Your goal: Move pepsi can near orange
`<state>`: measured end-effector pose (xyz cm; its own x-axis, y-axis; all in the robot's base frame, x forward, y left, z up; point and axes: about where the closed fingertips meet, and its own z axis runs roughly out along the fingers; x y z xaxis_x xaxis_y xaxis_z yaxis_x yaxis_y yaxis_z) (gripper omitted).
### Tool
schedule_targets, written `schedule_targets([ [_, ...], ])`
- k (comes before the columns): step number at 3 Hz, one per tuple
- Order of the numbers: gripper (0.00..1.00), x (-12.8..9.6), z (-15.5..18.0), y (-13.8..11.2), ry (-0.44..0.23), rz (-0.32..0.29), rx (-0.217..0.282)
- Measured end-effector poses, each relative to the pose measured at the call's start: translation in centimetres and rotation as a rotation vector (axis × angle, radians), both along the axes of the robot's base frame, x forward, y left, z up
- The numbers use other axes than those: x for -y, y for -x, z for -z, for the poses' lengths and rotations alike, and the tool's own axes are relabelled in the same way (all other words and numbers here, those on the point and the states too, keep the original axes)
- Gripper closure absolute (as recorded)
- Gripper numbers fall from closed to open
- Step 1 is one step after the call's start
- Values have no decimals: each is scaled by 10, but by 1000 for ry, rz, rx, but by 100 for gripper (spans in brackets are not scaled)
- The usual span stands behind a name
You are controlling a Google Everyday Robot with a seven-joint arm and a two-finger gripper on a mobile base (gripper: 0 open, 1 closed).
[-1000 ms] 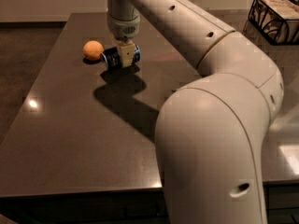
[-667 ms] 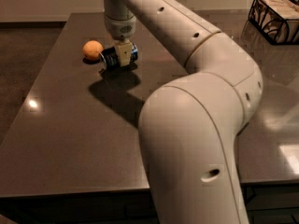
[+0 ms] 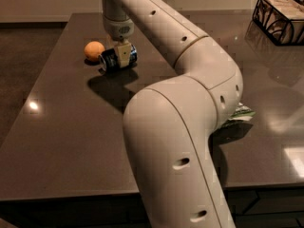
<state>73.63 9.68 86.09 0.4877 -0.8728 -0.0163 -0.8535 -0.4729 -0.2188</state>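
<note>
The pepsi can [image 3: 113, 59] is dark blue with a silver end and lies on its side on the dark table [image 3: 61, 141], at the back left. The orange [image 3: 94, 50] sits just left of it, about a finger's width apart. My gripper [image 3: 122, 56] comes straight down from above and is opening at the can, with one pale finger [image 3: 124, 55] across the can's front. The can is at or just above the table surface. My arm's big elbow fills the middle of the view.
A green and white snack bag [image 3: 241, 113] peeks out behind my arm at the right. A black wire basket [image 3: 279, 18] holding pale blocks stands at the back right. The table's left edge runs close to the orange.
The gripper and the can have shifted slightly left toward the orange. My elbow has swung to the left. The orange has not moved.
</note>
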Motion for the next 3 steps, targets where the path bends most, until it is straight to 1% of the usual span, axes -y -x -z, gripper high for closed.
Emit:
schedule_targets([
  [1,36,-3,2,-2,-18,-14,-2],
  [2,13,-8,4,-8,-31,-16,14],
  [3,0,-12,6,-12,-40,-17,25],
])
